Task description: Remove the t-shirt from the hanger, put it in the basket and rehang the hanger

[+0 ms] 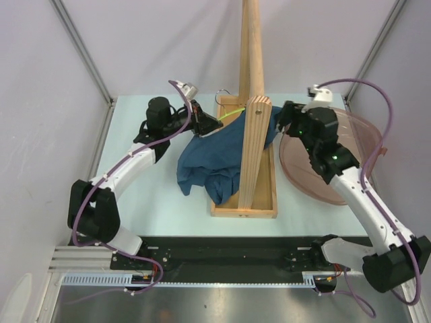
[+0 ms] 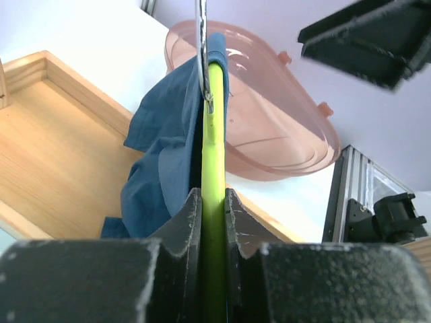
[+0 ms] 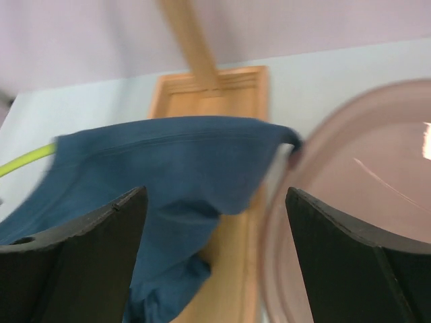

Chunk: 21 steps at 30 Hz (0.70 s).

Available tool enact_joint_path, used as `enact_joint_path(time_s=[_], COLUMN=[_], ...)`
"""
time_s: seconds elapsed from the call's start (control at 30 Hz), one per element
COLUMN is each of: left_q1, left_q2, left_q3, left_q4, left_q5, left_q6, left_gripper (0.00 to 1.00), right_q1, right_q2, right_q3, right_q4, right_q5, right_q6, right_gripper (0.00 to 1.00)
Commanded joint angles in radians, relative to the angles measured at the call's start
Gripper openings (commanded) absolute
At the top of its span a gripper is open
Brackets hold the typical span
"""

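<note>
The dark teal t-shirt (image 1: 212, 156) hangs on the lime-green hanger (image 1: 231, 114) and sags into the wooden stand's tray. My left gripper (image 1: 210, 124) is shut on the hanger's left end; in the left wrist view the green bar (image 2: 213, 202) runs between the jaws, with the silver hook (image 2: 202, 54) above and the t-shirt (image 2: 161, 161) draped to the left. My right gripper (image 1: 281, 121) is open and empty at the shirt's right edge, to the right of the pole. In the right wrist view the t-shirt (image 3: 175, 175) lies ahead of the open fingers and a bit of the hanger (image 3: 27, 160) shows at left.
A wooden pole stand (image 1: 250, 108) with a tray base (image 1: 269, 202) stands mid-table. A pink translucent bowl (image 1: 363, 134) sits at the right, under my right arm; it also shows in the left wrist view (image 2: 269, 114) and the right wrist view (image 3: 363, 202).
</note>
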Motion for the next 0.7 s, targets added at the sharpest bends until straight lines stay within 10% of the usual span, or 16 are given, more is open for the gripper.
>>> enact_joint_path(time_s=[0.0,0.67], left_q1=[0.003,0.003], left_q2=[-0.064,-0.081], left_q3=[-0.007,-0.017], left_q4=[0.119,0.151], left_q5=[0.061,0.125], left_q6=[-0.05,-0.068], left_gripper=[0.0,0.0], right_q1=[-0.129,-0.202], right_q2=[-0.067,0.052], right_q3=[-0.085,-0.186], right_q4=[0.009,0.304], right_q5=[-0.023,-0.254], right_q6=[0.096,0.059], right_gripper=[0.81,0.52])
